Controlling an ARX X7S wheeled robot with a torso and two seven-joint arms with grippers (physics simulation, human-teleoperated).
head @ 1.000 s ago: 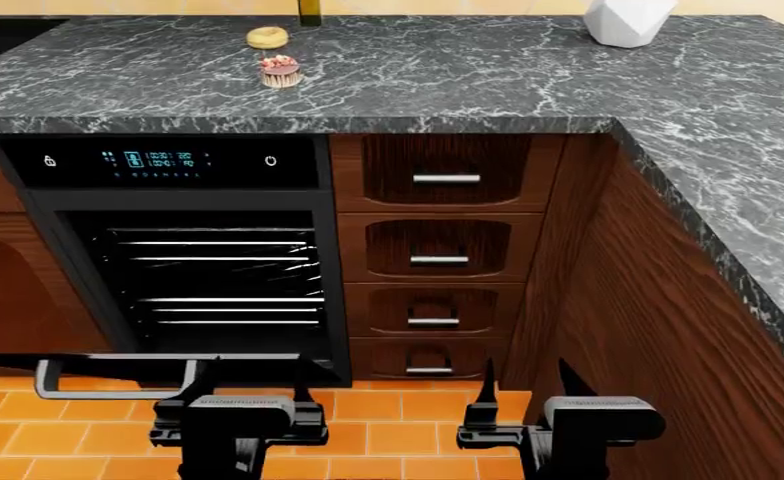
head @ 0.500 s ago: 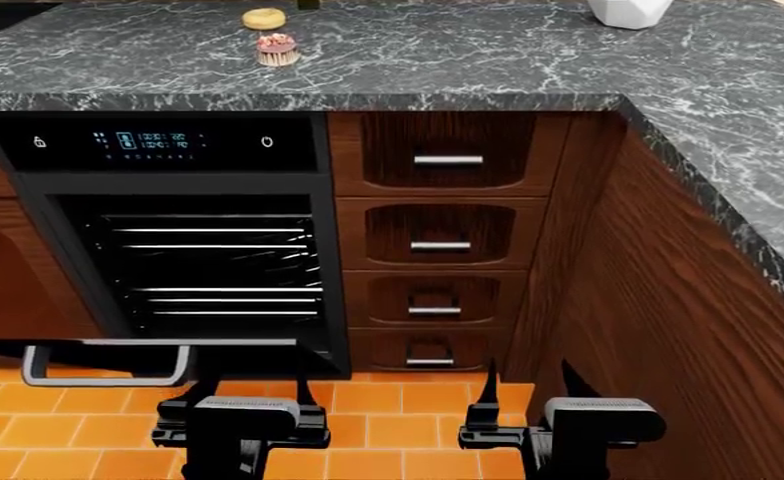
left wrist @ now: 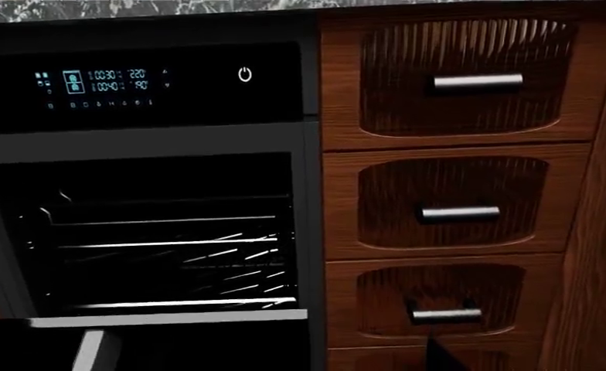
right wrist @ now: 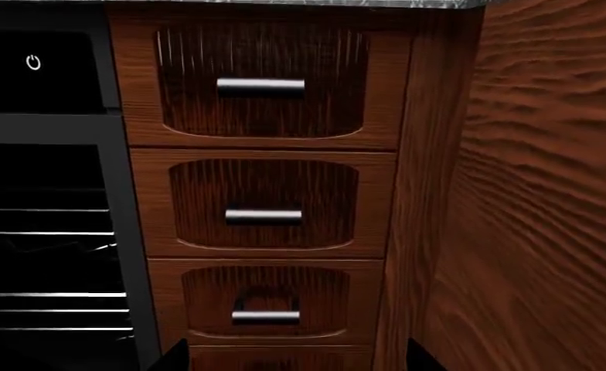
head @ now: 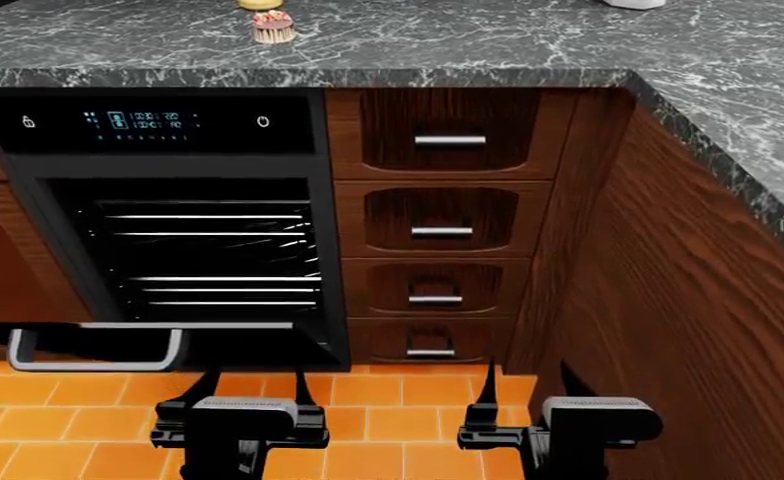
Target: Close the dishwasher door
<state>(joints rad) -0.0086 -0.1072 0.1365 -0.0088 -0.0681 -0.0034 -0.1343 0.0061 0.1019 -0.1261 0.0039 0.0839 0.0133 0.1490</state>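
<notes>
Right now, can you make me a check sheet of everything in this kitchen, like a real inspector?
Surface: dark marbled countertop above the cabinets; orange tiled floor below.
Job's things: dishwasher door hangs open and folded down flat, grey handle facing the robot; wire racks visible inside.
Clutter: one cupcake on the countertop.
Grippers: left end effector open, still well short of the door's edge, not touching it; right end effector open, holding nothing.
Cables: nothing seen.
Surroundings: four wooden drawers, all shut; lit control strip; wooden side panel.
</notes>
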